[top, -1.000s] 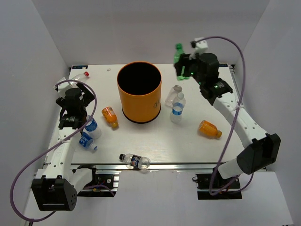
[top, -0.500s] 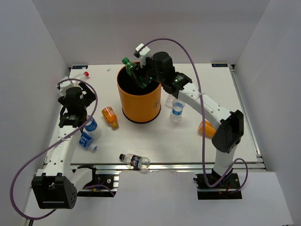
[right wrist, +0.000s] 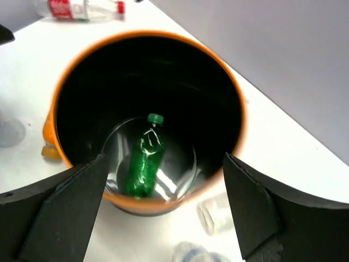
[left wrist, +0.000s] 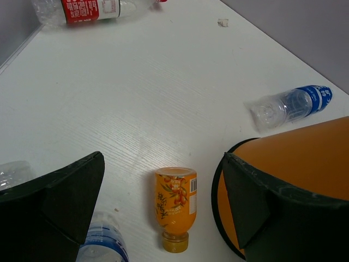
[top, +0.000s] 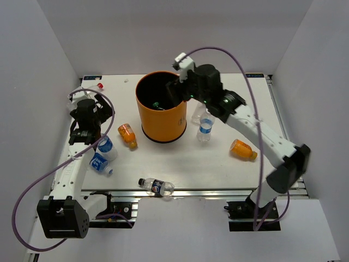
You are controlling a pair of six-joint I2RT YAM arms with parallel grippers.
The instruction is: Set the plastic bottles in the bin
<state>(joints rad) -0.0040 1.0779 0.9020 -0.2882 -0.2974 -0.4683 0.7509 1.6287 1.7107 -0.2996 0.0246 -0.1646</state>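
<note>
White table (top: 218, 169), grey walls. My right gripper (right wrist: 163, 158) hangs spread wide and empty over the bin (right wrist: 240, 117). The green bottle (right wrist: 143, 161) lies on its black floor, straight below my fingers. My left gripper (left wrist: 162, 158), also spread, hovers above an orange bottle (left wrist: 175, 204). A blue-label bottle (left wrist: 103, 243) is half hidden under one finger, and the red-label one (left wrist: 82, 10) is cut off far ahead.

I count one bin (top: 161, 128) and nine plastic bottles on the bench (top: 218, 169). One green bottle (right wrist: 144, 161) is inside the bin. There are two orange ones: the left orange bottle (top: 127, 135) and the right orange bottle (top: 242, 149). The other six are clear:
- one red-labelled bottle (top: 90, 87) at the far left corner
- one dark-labelled bottle (top: 156, 186) at the near edge
- three blue-labelled: the upper blue bottle (top: 107, 146) and lower blue bottle (top: 100, 162) by the left edge, and the upright blue bottle (top: 205, 125)
- one half-hidden bottle (top: 196, 115) whose label I cannot read
</note>
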